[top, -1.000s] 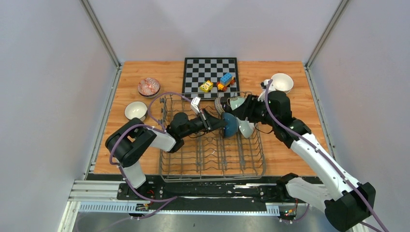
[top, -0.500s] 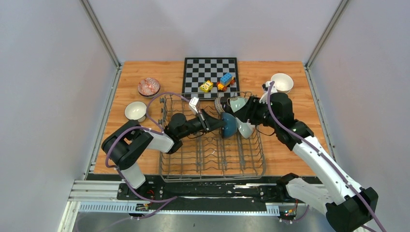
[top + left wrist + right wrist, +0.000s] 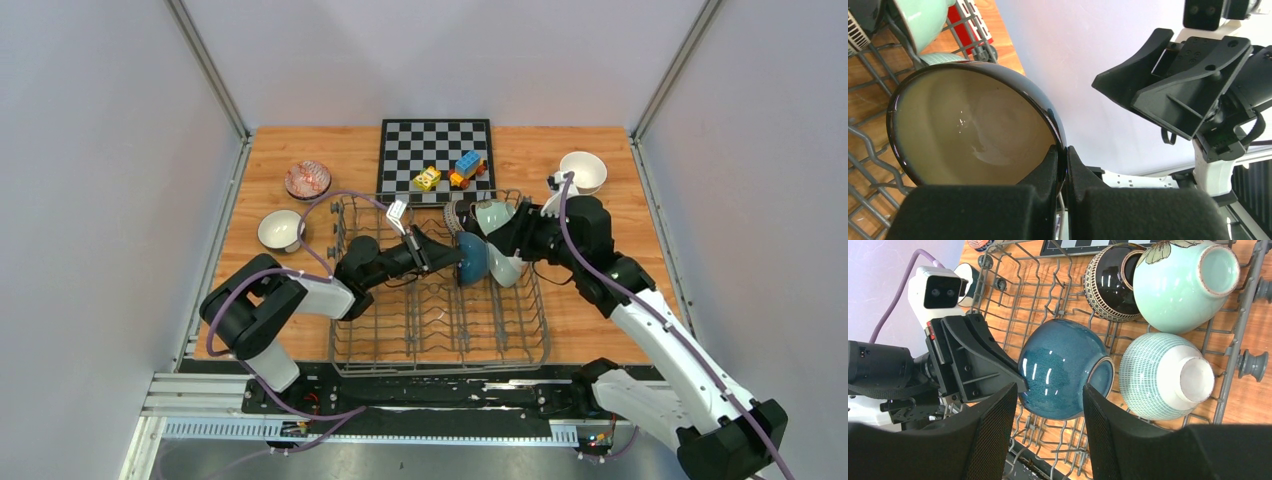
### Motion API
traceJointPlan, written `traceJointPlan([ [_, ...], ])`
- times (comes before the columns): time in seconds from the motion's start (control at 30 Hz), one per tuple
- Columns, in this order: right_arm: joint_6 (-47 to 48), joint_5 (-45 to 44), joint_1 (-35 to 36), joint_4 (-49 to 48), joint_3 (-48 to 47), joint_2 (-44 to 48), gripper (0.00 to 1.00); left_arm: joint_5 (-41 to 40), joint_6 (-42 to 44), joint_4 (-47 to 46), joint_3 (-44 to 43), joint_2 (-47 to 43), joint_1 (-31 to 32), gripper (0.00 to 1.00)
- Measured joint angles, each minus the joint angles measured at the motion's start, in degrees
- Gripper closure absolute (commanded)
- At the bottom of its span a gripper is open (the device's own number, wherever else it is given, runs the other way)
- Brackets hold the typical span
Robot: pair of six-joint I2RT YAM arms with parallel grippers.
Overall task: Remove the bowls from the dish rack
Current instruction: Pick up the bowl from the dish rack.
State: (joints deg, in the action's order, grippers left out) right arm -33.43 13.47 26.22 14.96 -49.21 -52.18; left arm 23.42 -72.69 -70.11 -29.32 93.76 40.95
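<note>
Toward the near edge of the wooden counter point(image 3: 575, 335), set wide across the middle: a large rectangular grey wire dish rack point(image 3: 440, 365) with rows of upright tines.

Further in, about the centre of the rack: the left claw point(image 3: 1066, 152), pressed together on the glossy rim of a round dark teal ceramic bowl point(image 3: 1060, 370), with one pad inside the pale hollow and one outside. Lying tipped on its side among the tines, mouth toward the left arm and foot ring toward the right arm, so the axis going across the rack from left to right.

Facing it from the opposite side: the right claw point(image 3: 1048, 390), fingers apart, short of the teal bowl. Not touching it.

As a judgement: best lifted up and back toward the left, being gripped from that side already.

Just beyond, crowded at the far right corner of the rack: a white bowl with green lattice point(image 3: 1163, 375), a pale mint bowl point(image 3: 1178, 285), and a dark-patterned bowl point(image 3: 1110, 287).

Farthest, on the counter: a cream bowl point(image 3: 281, 229), a red-patterned bowl point(image 3: 307, 180), a white bowl point(image 3: 583, 171), and a black-and-white chessboard point(image 3: 437, 140).
</note>
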Motion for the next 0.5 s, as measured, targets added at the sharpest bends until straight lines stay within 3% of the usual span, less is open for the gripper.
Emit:
traceJointPlan([
  [0.5,0.00,0.04,0.00,1.60,0.04,3.30,0.46,-0.07,0.83,2.19,2.32,-7.06,0.00,1.00],
])
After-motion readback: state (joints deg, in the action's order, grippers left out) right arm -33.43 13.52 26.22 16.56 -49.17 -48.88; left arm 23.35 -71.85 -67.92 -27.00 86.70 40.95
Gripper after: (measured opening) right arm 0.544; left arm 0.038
